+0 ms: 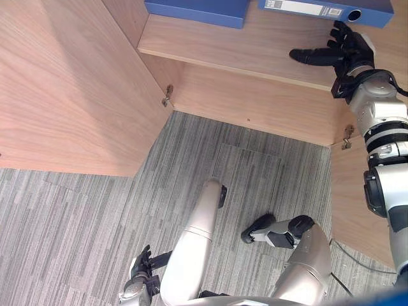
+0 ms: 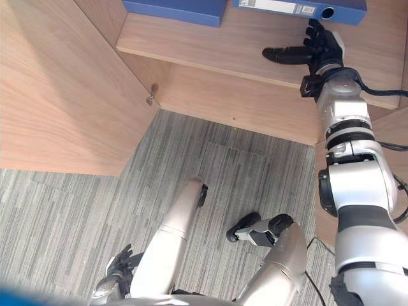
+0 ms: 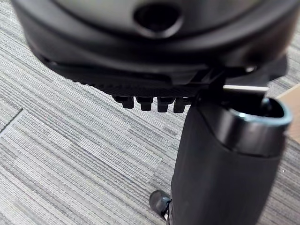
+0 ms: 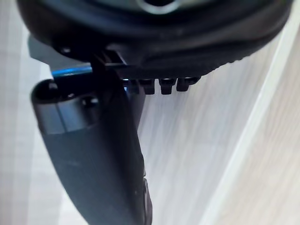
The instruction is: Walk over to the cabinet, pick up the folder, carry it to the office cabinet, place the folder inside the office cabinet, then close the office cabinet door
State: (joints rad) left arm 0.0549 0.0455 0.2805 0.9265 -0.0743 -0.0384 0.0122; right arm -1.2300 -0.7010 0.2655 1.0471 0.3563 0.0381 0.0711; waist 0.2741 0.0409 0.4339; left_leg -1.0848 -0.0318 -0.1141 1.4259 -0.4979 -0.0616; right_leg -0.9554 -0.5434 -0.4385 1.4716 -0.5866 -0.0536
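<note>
- Left eye view: the office cabinet [image 1: 255,108] stands open. The labelled blue folder [image 1: 325,9] lies flat at the back of the shelf [image 1: 255,48], with its white-labelled spine facing out.
- A plain blue folder [image 1: 197,11] lies on the shelf too, further left and apart from the first.
- The right hand [image 1: 349,51] is over the front of the shelf with fingers straight and thumb flung wide, holding nothing. Its fingertips are right up at the labelled blue folder's front edge, but I cannot tell whether they touch.
- The left door [image 1: 64,83] is swung wide open, off the shelf's left end.
- Well below the shelf, over the grey carpet [image 1: 223,159], hangs the left hand [image 1: 141,268].
- Right eye view: the same scene, with the labelled blue folder on the shelf and not in either hand. A small metal hinge [image 2: 152,94] sits just under the shelf's left end.
- Left wrist view: the left hand's fingers [image 3: 150,101] show as a row of tips past the palm, with the thumb [image 3: 220,164] standing off to one side. The hand is relaxed and empty, and the carpet lies beyond it.
- Right wrist view: the right hand's fingers [image 4: 161,85] peek out in a row and the thumb [image 4: 93,154] is spread away from them, with nothing gripped. The pale wood of the shelf runs beyond, and a thin strip of blue shows by the thumb's base.
</note>
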